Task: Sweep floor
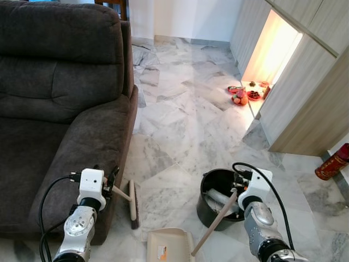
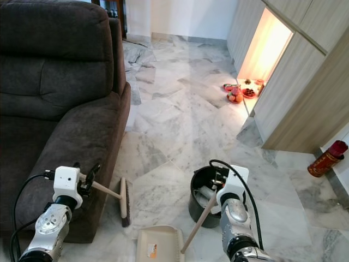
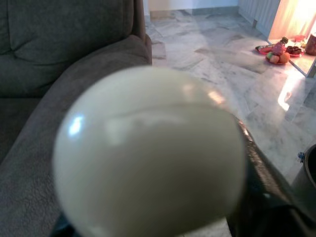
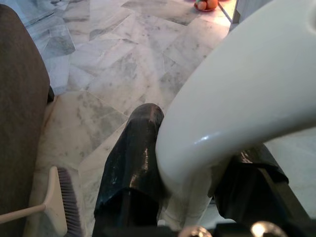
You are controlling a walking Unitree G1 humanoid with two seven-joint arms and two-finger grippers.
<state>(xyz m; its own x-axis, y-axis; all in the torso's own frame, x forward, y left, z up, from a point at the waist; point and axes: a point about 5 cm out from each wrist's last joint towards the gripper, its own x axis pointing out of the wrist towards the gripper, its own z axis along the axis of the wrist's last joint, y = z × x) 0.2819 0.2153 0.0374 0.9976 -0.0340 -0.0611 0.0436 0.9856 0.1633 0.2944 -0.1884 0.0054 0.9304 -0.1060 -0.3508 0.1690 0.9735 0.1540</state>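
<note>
Marble floor [image 1: 180, 114] | 1 broom [image 1: 132, 204] gripped by left tool [image 1: 112, 185] | 1 dustpan [image 1: 169, 245] gripped by right tool [image 1: 235, 192]

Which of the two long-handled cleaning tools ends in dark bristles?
The broom in the left hand, beside the sofa. The right hand's tool is the dustpan, a flat cream tray.

Sofa [image 1: 60, 109] on the left, cabinets [image 1: 305, 87] on the right, floor [image 1: 185, 125] between. Brush [image 1: 132, 204] on the floor just beside the sofa's front corner, handle in the left gripper [image 1: 112, 183]. Dustpan [image 1: 169, 245] nearest, right of the brush, handle in the right gripper [image 1: 238, 191]. Bin [image 1: 221, 199] right of the dustpan. Fruit plates [image 1: 242, 94] farther off by the cabinets. Bottle [image 1: 332, 162] at far right.
</note>
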